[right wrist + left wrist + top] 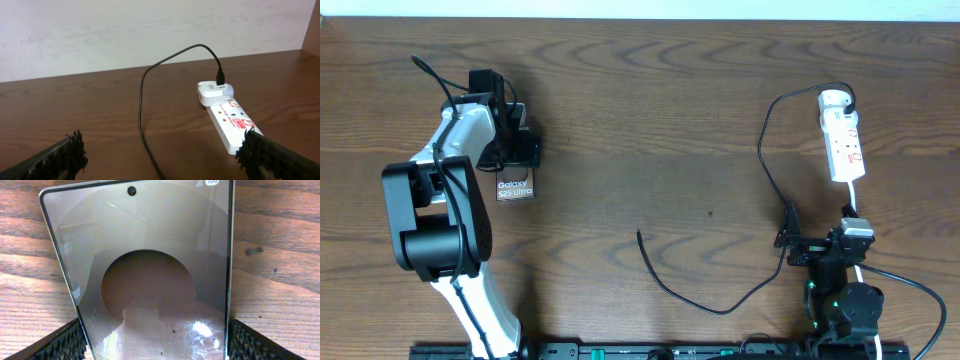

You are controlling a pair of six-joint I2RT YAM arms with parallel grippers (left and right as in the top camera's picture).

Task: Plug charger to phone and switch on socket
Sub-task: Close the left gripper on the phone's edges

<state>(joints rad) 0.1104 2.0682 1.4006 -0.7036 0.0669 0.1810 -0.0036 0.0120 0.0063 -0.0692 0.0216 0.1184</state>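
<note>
So the charger (761, 150) sat in the socket (843, 145), tip loose mid tabletop (700, 60), well apart from the phone (516, 187) at left; my left hand (155, 342) straddled it, grip unclear; right hand (161, 145) released; plugging and switching were left

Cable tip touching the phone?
Apart. Overhead view: the cable tip lies well to the right of the phone, with a stretch of bare table between them.

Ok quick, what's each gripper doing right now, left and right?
Left gripper: jaws at both edges of the phone; whether they grip it cannot be told.
Right gripper: open, holding nothing.
</note>
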